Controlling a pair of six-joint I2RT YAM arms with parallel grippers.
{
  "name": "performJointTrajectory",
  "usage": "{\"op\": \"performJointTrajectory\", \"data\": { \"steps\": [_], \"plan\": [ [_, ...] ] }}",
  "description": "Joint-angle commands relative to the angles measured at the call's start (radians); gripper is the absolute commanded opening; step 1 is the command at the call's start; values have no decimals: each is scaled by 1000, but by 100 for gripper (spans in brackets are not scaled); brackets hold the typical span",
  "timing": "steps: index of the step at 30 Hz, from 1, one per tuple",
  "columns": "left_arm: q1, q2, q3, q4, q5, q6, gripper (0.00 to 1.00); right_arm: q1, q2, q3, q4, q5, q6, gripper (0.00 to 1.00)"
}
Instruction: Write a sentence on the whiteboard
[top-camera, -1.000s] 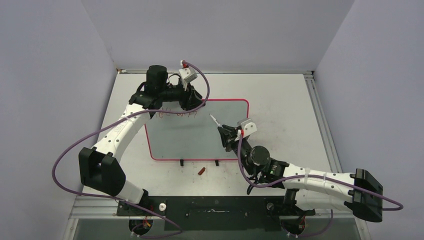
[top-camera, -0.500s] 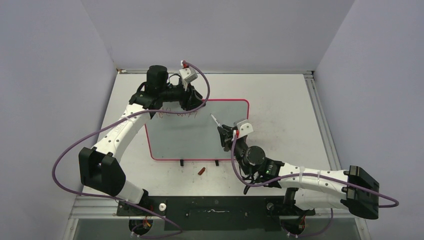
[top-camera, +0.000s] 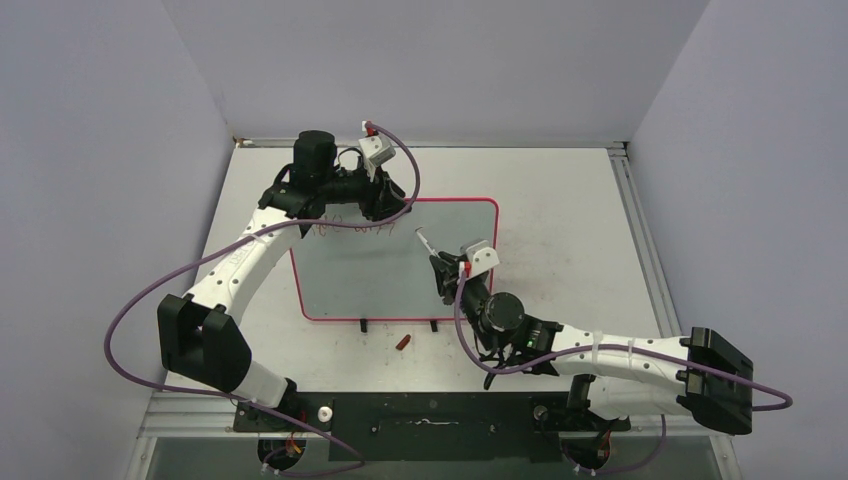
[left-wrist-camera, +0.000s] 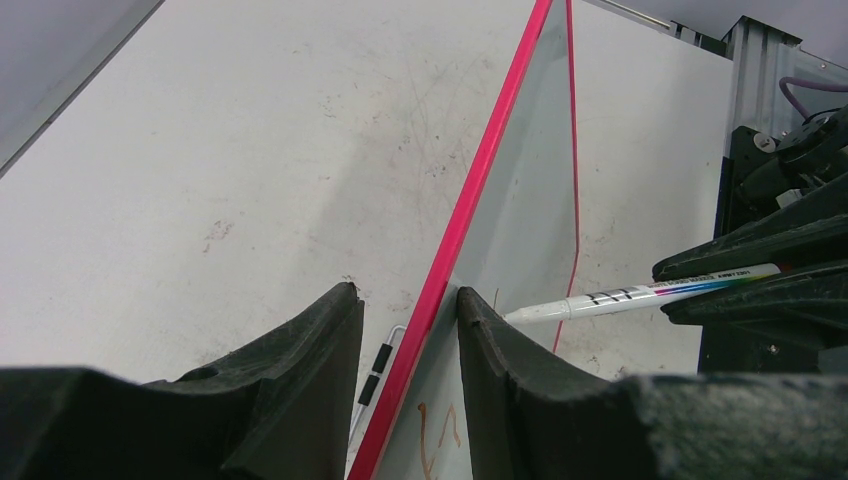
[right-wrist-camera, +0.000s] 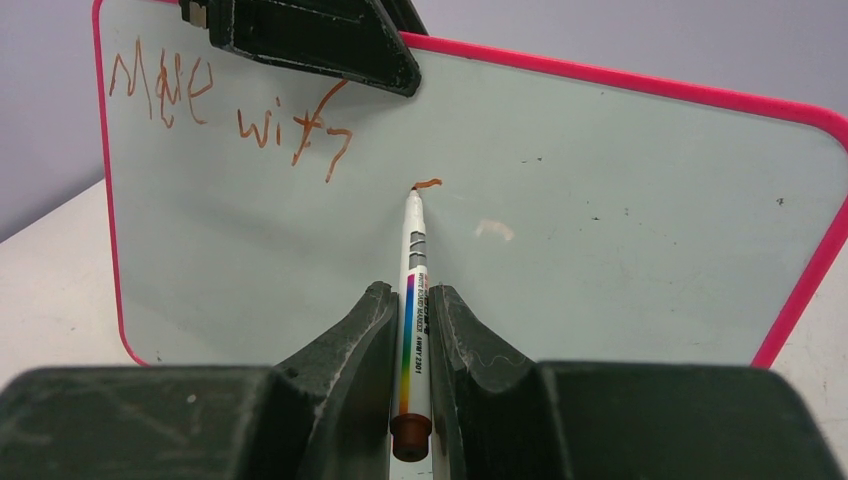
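The whiteboard (top-camera: 380, 275) stands propped at mid-table, pale with a pink-red rim (left-wrist-camera: 480, 190). My left gripper (top-camera: 392, 207) (left-wrist-camera: 408, 300) is shut on its top edge, one finger on each side of the rim. The sentence (right-wrist-camera: 230, 110) reads "Made with" in shaky red-brown letters, with a short fresh stroke (right-wrist-camera: 428, 183) to their right. My right gripper (top-camera: 447, 268) (right-wrist-camera: 412, 292) is shut on a white marker (right-wrist-camera: 413, 260) with a rainbow stripe. The marker's tip sits on the board just under that stroke. The marker (left-wrist-camera: 640, 295) also shows in the left wrist view.
A red marker cap (top-camera: 403, 342) lies on the table in front of the board, between its two black feet (top-camera: 363, 325). A wire stand (left-wrist-camera: 375, 365) props the board from behind. Grey walls enclose the table; a metal rail (top-camera: 635, 220) runs along its right side.
My right arm has shifted only slightly, the marker tip staying at about the same spot on the board. The left arm and the board have not moved.
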Motion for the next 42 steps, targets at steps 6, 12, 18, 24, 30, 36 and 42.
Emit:
{"op": "performJointTrajectory", "data": {
  "steps": [6, 12, 18, 24, 30, 36, 42],
  "plan": [
    [-24, 0, -24, -87, 41, -32, 0, 22, -6, 12, -35, 41, 24, 5],
    [-24, 1, -23, -90, 38, -29, 0, 29, -18, 6, -38, 85, 21, 5],
    [-24, 2, -22, -94, 31, -25, 0, 33, -37, 1, -35, 100, 11, 5],
    [-24, 2, -21, -97, 29, -24, 0, 50, -71, -7, -4, 87, -24, 5],
    [-26, 2, -21, -97, 29, -24, 0, 51, -32, 18, 1, 118, -45, 5],
    [-26, 4, -21, -99, 31, -23, 0, 51, -15, 28, 0, 145, -49, 5],
    [-26, 4, -21, -98, 31, -22, 0, 49, -1, 34, 3, 133, -49, 5]
  ]
}}
